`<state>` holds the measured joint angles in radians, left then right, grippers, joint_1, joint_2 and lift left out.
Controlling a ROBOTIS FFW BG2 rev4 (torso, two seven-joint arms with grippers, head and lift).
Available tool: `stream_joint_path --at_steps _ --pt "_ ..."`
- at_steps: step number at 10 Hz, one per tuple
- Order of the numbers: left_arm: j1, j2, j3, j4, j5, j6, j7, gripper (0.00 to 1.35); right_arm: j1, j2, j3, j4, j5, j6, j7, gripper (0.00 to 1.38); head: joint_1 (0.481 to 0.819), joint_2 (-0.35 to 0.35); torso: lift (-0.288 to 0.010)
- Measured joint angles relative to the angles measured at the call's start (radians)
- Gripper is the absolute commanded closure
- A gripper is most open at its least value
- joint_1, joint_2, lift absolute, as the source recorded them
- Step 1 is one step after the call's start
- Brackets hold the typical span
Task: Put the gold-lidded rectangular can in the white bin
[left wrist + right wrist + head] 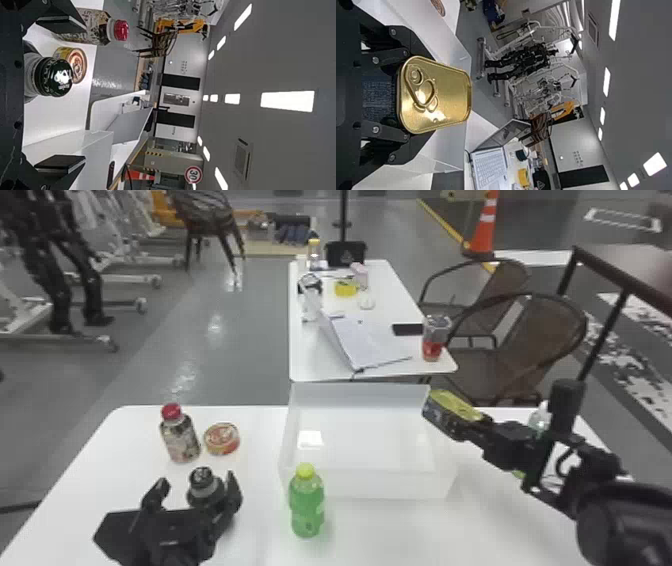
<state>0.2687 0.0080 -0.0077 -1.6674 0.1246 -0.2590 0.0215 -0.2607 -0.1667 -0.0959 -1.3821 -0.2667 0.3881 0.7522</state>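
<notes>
R gripper point(478, 425): closed onto payload, opening limited to can width. Fingers bear on opposite sides of the gold-lidded rectangular can point(452, 406); near end of can seated btwn them, rest projecting fwd of the tips. Gold lid faces up in head view; pull tab point(426, 93) at the end nearest the gripper.

Can pos. rel. to bin: in head view it overlaps the far R corner of the white bin point(370, 484), R wall side. Cannot confirm if it's inside the rim line; ht. above rim also n/a. Bin lies mainly to L of R gripper, btwn the two grippers. Clear bottle point(540, 417) is on the R side of R gripper, w/ arm partly in front of it.

L gripper point(194, 490): fingers wide apart, no payload. Dark-capped bottle point(204, 486) shows in the gap, unclamped; in L wrist view its cap sits clear of both fingers. Round tin point(221, 439) is fwd of L gripper; red-capped bottle point(181, 437) is beside tin, on its L. Green bottle point(306, 506) stands upright to R of L gripper, at near side of bin. Table point(500, 515) extends under both grippers.
</notes>
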Motion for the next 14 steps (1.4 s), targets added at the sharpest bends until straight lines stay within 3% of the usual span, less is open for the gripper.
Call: stream_joint_path --at_steps 2,5,8,12,14 --pt "-0.003 0.001 -0.003 0.000 0.001 0.001 0.000 0.14 -0.056 0.020 0.014 0.128 0.005 -0.040 0.095 1.09 0.549 0.000 -0.100" --pt "-0.003 0.000 -0.003 0.000 0.003 0.003 0.000 0.14 -0.099 0.026 0.049 0.212 0.023 -0.044 0.107 1.03 0.549 0.000 -0.100" --pt "-0.003 0.000 -0.005 0.002 0.003 0.003 0.000 0.15 -0.110 0.030 0.065 0.242 0.026 -0.030 0.107 0.06 0.549 0.000 -0.100" --pt "-0.003 0.005 -0.006 0.002 0.005 0.000 0.000 0.14 -0.110 0.030 0.063 0.226 0.010 -0.051 0.106 0.05 0.549 0.000 -0.100" --pt "-0.003 0.006 -0.006 0.002 0.006 -0.004 0.000 0.14 -0.071 0.030 0.058 0.146 -0.022 -0.071 0.038 0.06 0.549 0.000 -0.100"
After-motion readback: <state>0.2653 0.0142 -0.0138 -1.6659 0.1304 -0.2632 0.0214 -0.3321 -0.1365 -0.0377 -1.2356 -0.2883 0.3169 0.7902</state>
